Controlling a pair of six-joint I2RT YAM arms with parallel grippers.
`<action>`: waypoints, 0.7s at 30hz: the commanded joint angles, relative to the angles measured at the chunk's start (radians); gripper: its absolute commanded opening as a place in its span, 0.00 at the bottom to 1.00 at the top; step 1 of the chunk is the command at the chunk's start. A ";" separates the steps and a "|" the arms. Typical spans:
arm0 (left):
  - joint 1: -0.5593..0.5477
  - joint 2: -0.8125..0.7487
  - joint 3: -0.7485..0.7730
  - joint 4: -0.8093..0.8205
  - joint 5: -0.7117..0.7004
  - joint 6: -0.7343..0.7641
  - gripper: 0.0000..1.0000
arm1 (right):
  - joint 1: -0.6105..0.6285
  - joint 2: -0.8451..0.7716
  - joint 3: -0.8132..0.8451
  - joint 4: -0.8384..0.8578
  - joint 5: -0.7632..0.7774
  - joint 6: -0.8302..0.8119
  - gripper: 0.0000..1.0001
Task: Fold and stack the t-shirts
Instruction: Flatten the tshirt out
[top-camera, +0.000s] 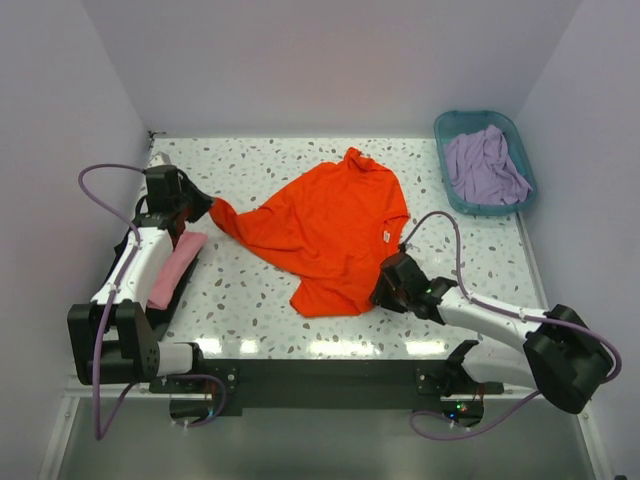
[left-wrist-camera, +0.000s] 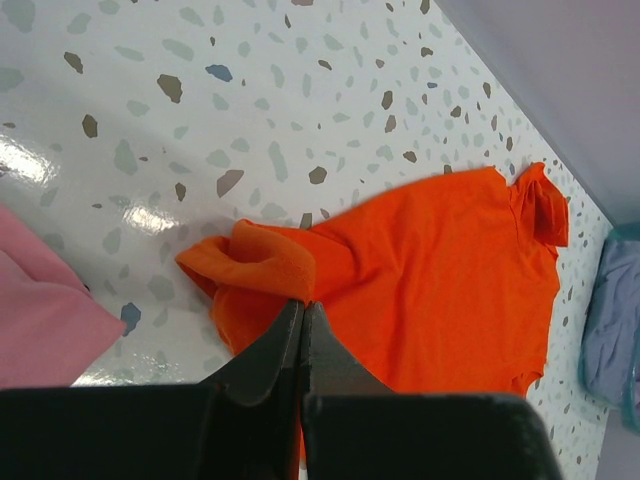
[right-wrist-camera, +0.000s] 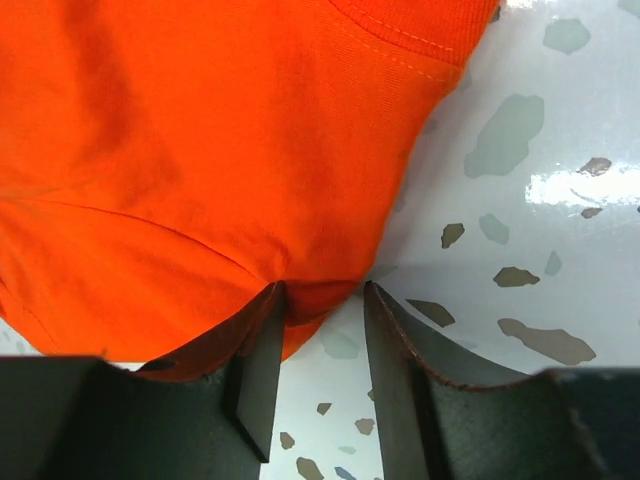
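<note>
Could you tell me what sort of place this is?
Probably a robotics lab test cell, not a home: plain white walls box in a speckled table, and two robot arms are bolted at its near edge.

Just 1 basket on a speckled tabletop

The teal plastic basket (top-camera: 475, 114) sits in the far right corner of the tabletop (top-camera: 250, 165), close to both walls there. The tabletop is glossy white with grey and brown flecks, and bright glare patches run along its near edge. Plain pale walls (top-camera: 330, 60) box it in on 3 sides.
</note>
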 joint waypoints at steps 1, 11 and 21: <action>0.005 -0.024 -0.005 0.001 -0.003 0.025 0.00 | 0.006 0.019 -0.007 0.036 0.049 0.035 0.38; 0.005 -0.032 -0.039 -0.010 0.014 0.034 0.00 | -0.321 -0.110 0.233 -0.283 0.195 -0.242 0.00; 0.005 -0.018 -0.178 0.033 0.089 -0.008 0.00 | -0.617 0.009 0.427 -0.275 0.058 -0.384 0.00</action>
